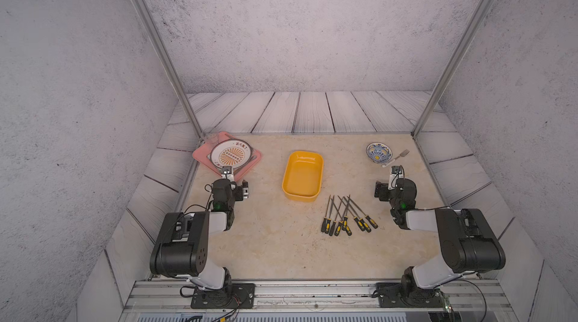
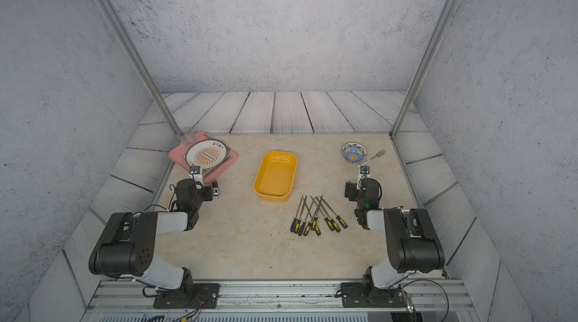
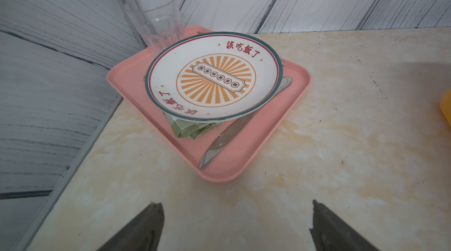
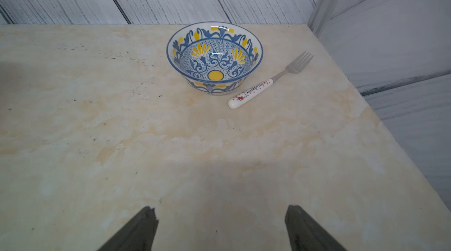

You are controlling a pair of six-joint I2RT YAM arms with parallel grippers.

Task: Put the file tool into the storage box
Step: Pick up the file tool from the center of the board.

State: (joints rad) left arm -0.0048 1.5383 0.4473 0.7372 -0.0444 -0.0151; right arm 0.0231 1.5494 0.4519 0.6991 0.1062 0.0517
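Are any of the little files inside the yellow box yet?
No, the storage box shows only its bare yellow floor, and the files all lie on the table beside it.

In a top view, the yellow storage box is shown empty; the files are laid fanned on the table just beside its near right corner

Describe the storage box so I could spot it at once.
Start at the marble table; near its middle, just beyond a fan of files, sits the box. It is the only yellow tub, empty, unlike the pink tray holding a plate.
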